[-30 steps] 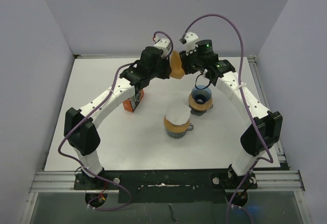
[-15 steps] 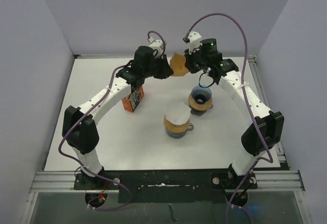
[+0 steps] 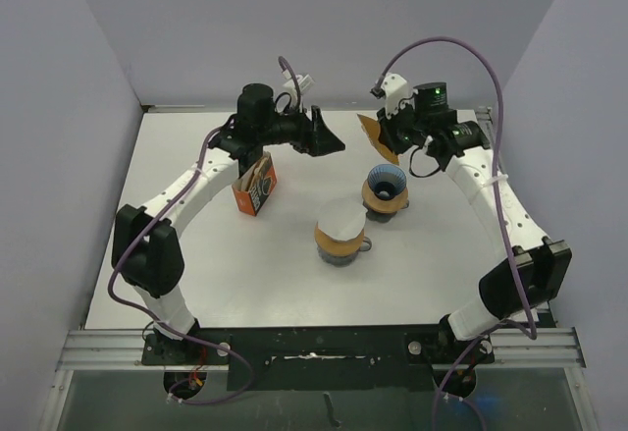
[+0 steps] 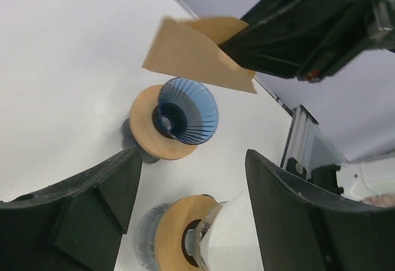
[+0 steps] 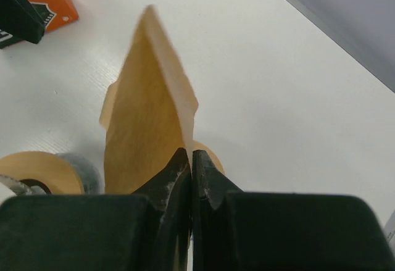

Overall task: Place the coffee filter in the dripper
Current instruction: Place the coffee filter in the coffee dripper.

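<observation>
The right pincer (image 5: 188, 157) was clamped tight on one edge of the brown coffee filter (image 5: 148, 113). The filter stuck out ahead of the tips as a partly open wedge, with its long axis running on from the fingers and its faces roughly upright. The left pincer (image 3: 324, 138) stood wide apart with nothing in it, off to the left of the filter and not touching it.

The blue dripper (image 3: 386, 186) sat on its wooden collar on the worktop (image 3: 196, 284), below the right pincer and a little back toward that arm's base. The filter hung in the air above and just beyond the dripper, clear of its rim. From the right wrist, the filter hid almost all of the dripper. The right arm was much the nearer of the two, and the only one with hold of the paper.

As I judge it, the coming move turned on that offset: the pincer had to come back over the blue cup's mouth and tip the filter narrow end down. The paper looked partly spread, so it might catch on the rim rather than seat. A second dripper (image 3: 339, 230), carrying white paper, stood just beside the blue one, nearer the bases.
</observation>
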Motion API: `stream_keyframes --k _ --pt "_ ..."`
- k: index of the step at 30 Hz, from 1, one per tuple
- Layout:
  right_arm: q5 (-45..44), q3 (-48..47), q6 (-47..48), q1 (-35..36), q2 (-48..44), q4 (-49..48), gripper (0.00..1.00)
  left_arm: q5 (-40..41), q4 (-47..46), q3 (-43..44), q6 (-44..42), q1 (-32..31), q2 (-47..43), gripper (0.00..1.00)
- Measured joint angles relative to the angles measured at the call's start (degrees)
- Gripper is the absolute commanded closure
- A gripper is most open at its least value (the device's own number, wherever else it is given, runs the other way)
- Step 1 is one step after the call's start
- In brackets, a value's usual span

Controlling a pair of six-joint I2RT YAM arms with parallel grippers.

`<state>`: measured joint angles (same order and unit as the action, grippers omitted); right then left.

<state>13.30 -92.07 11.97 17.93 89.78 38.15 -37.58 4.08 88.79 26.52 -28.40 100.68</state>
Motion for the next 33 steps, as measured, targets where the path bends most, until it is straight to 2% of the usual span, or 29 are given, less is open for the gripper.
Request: stream_keyframes --k 3,7,16,27,30,33 --pt "1.09 1.27 3.28 -1.16 -2.86 2.8 1.0 -5.57 0.2 -0.04 -3.13 -0.04 -1.16 0.32" --pt "2.19 2.23 9.03 -1.99 -5.92 7.1 1.0 -9.09 2.34 -0.02 -8.94 -0.04 -2.51 0.32" --pt "4.35 2.14 22.23 -2.16 -5.53 20.2 1.0 -6.58 7.26 0.66 -16.33 -0.31 -3.13 0.37" --pt "4.63 -1.22 32.72 -2.16 3.8 26.1 0.99 -4.42 7.8 0.66 -17.14 -1.14 -3.1 0.38" --pt "4.7 -2.34 35.1 -2.16 5.62 26.23 0.95 -3.89 6.99 0.44 -15.98 -1.29 -3.04 0.38" --pt "4.87 -2.71 36.28 -2.21 6.99 26.12 0.86 -3.08 5.22 -0.63 -13.86 -1.36 -3.04 0.38"
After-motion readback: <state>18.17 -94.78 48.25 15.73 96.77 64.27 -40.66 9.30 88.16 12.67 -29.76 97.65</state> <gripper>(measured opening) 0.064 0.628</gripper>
